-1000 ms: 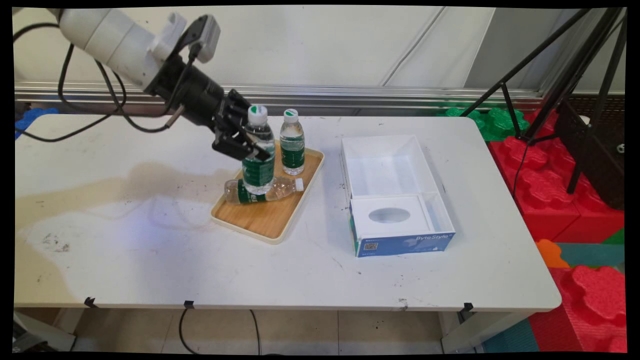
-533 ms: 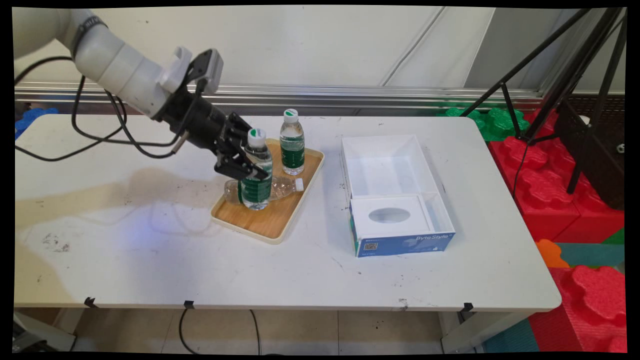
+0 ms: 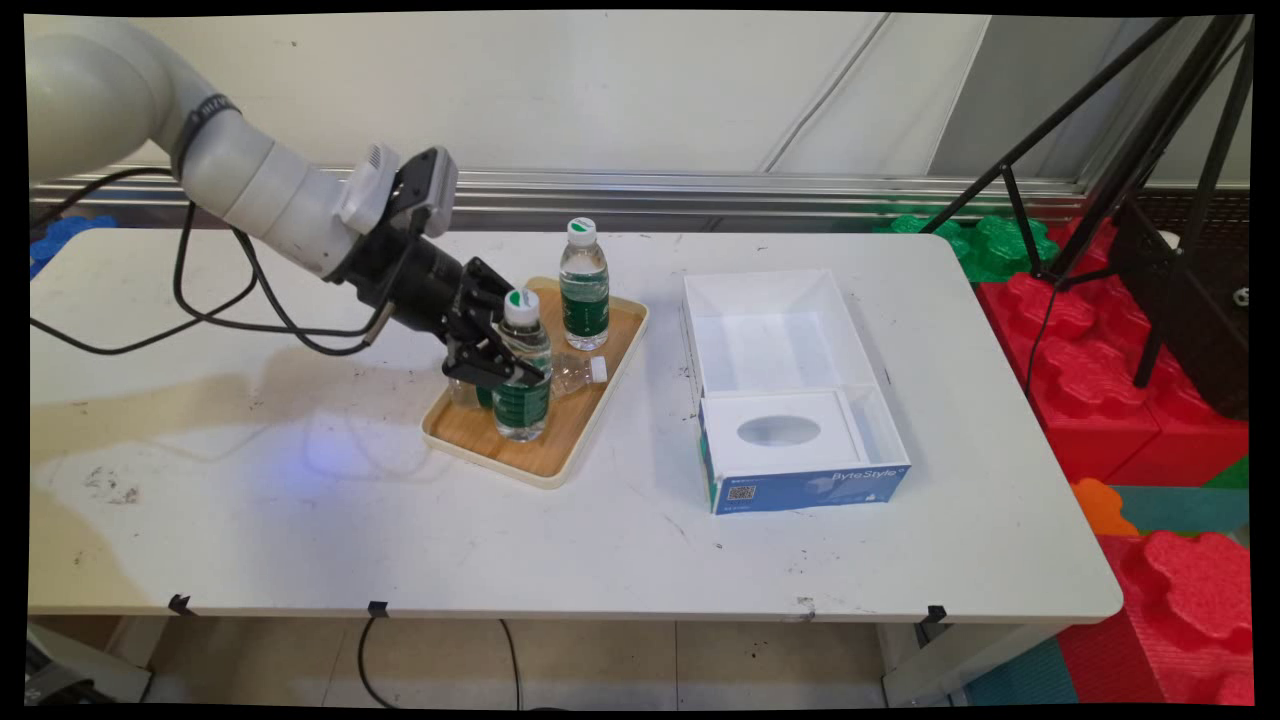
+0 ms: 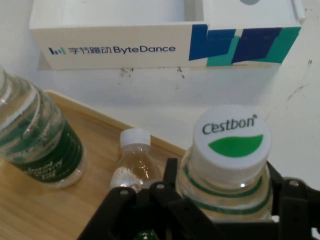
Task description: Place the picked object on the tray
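My gripper [image 3: 500, 365] is shut on a clear water bottle [image 3: 522, 385] with a green label and a white cap, gripping it just below the neck. The bottle stands upright over the near part of a wooden tray [image 3: 545, 452]; whether its base touches the tray I cannot tell. Behind it a second bottle [image 3: 578, 372] lies on its side on the tray, and a third bottle [image 3: 584, 285] stands at the tray's far end. In the hand view the held bottle [image 4: 232, 142] fills the space between my gripper's [image 4: 225, 202] fingers, with the lying bottle [image 4: 134, 160] and standing bottle [image 4: 40, 137] to the left.
A white open box [image 3: 810, 488] with a blue front stands on the table right of the tray; it is also seen as the box [image 4: 115, 47] in the hand view. Red and green foam blocks [image 3: 1130, 400] and a black tripod [image 3: 1150, 150] stand beyond the table's right edge.
My gripper has come down and towards the near side with the bottle in it, bringing it from above the tray to tray level in front of the lying bottle.
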Available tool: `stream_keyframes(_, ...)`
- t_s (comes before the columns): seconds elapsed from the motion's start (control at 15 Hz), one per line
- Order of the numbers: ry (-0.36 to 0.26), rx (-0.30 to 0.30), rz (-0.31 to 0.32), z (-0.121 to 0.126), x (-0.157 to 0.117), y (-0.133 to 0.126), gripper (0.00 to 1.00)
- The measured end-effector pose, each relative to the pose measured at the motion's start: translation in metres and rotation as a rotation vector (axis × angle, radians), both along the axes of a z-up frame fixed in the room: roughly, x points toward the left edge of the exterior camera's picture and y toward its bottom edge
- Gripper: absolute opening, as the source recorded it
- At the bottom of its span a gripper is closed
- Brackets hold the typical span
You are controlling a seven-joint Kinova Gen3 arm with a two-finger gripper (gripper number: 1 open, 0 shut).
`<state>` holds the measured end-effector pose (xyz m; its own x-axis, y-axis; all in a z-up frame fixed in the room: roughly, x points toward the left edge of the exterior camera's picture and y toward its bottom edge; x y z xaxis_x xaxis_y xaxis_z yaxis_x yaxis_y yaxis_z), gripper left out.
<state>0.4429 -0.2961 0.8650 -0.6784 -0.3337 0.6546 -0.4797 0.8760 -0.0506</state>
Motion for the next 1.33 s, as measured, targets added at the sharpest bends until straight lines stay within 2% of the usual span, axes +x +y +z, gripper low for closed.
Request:
stream_keyframes(0.6,0.02,-0.012,-0.008,-0.025,-0.005,0.002,0.0)
stream_keyframes(1.07,0.018,-0.024,-0.012,-0.032,-0.002,0.004,0.0)
stream_keyframes(1.13,0.019,-0.025,-0.013,-0.033,-0.002,0.005,1.0)
stream_keyframes(1.33,0.019,-0.029,-0.015,-0.033,0.0,0.006,1.0)
